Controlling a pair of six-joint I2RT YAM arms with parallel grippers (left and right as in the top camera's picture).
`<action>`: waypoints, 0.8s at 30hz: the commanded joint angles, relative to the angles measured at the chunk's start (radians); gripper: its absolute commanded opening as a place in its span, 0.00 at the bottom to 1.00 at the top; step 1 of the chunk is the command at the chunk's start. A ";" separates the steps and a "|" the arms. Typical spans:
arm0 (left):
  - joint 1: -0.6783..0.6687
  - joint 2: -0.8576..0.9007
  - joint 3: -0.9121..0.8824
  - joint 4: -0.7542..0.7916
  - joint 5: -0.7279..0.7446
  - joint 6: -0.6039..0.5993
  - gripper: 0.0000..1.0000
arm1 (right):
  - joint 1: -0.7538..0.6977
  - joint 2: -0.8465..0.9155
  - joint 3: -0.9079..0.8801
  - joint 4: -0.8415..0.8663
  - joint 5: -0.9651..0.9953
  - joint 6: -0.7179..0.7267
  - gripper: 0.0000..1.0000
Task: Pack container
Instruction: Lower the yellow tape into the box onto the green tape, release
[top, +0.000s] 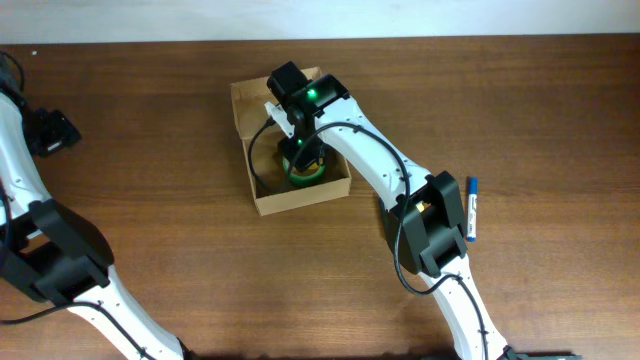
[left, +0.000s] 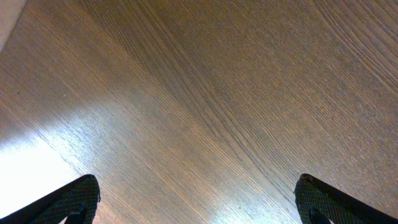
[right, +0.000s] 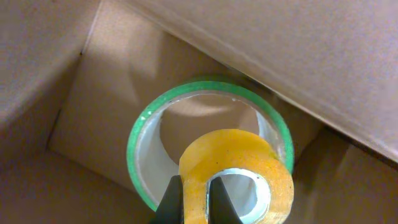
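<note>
Tan cardboard box (top: 300, 201) encloses right gripper (right: 194, 191), jaws clamping a yellow tape roll (right: 249, 150) over a green tape roll (right: 137, 140); left gripper (left: 198, 194) spread wide.

The bench (top: 150, 120) is dark brown wood with a fine, straight grain, and its far edge runs along the top of the overhead view against a pale strip. A tan cardboard box (top: 300, 198) sits directly on it, a little left of centre and near the far edge, turned slightly askew to that edge, with its top open. A blue-and-white marker (top: 472, 210) lies flat on the wood to the right, well apart from the box. In the left wrist view the bench (left: 205, 93) shows bare grain with a bright patch of glare at lower left.
</note>
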 joint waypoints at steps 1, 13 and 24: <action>0.000 -0.017 -0.003 0.001 0.004 0.016 1.00 | 0.005 0.019 -0.003 -0.004 -0.033 0.008 0.04; 0.000 -0.017 -0.003 0.001 0.004 0.016 1.00 | 0.039 0.019 -0.003 -0.011 -0.043 0.005 0.04; 0.000 -0.017 -0.003 0.001 0.004 0.016 1.00 | 0.027 0.019 -0.003 -0.010 0.007 0.008 0.40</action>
